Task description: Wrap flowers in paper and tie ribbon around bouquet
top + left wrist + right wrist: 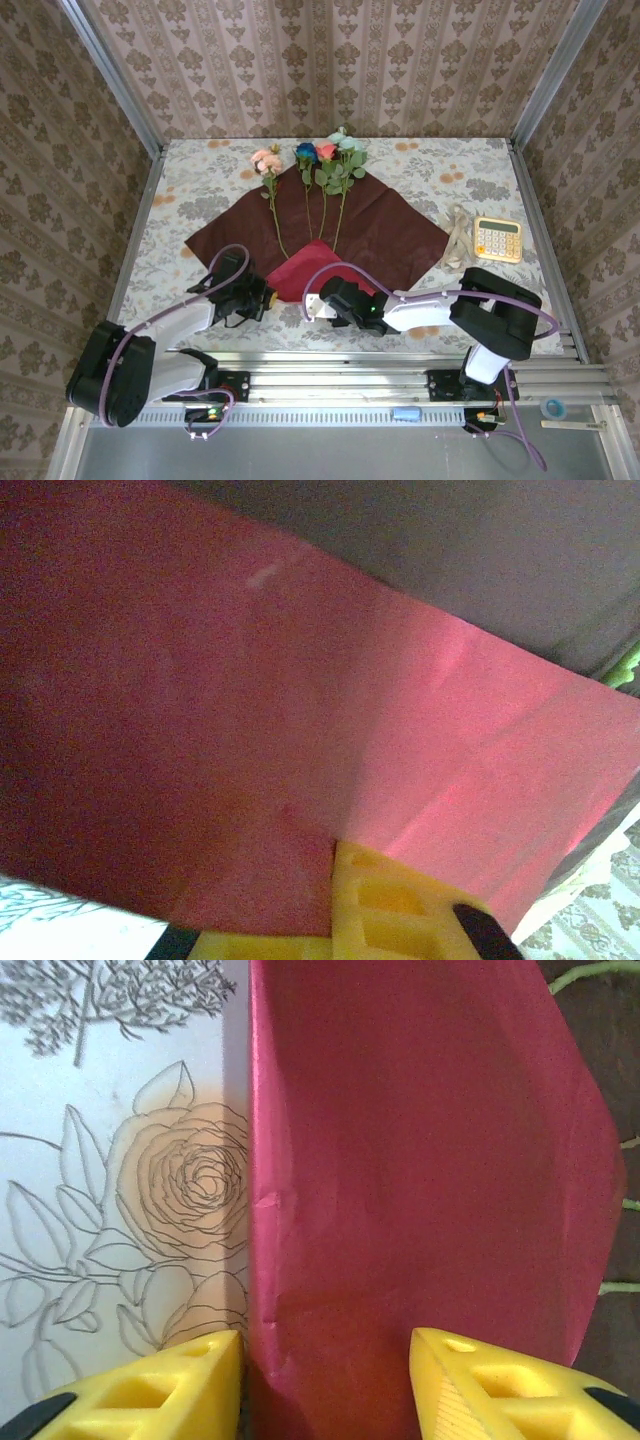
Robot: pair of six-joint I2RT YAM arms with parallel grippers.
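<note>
Right gripper [325, 1345] has its yellow fingers [180, 1380] apart, straddling the folded edge of the paper [390, 230]; one finger is over the rose-print tablecloth [100, 1160], the other over the red sheet, not closed on it. Left gripper [264, 297] is clamped together on the left edge of the paper's folded-up near corner. Paper lies spread as a diamond mid-table. Flowers [320, 165] lie on it with heads at the far corner and stems running toward the arms. Ribbon [457, 240] sits off the paper to the right, just beside a yellow calculator [497, 238].
</note>
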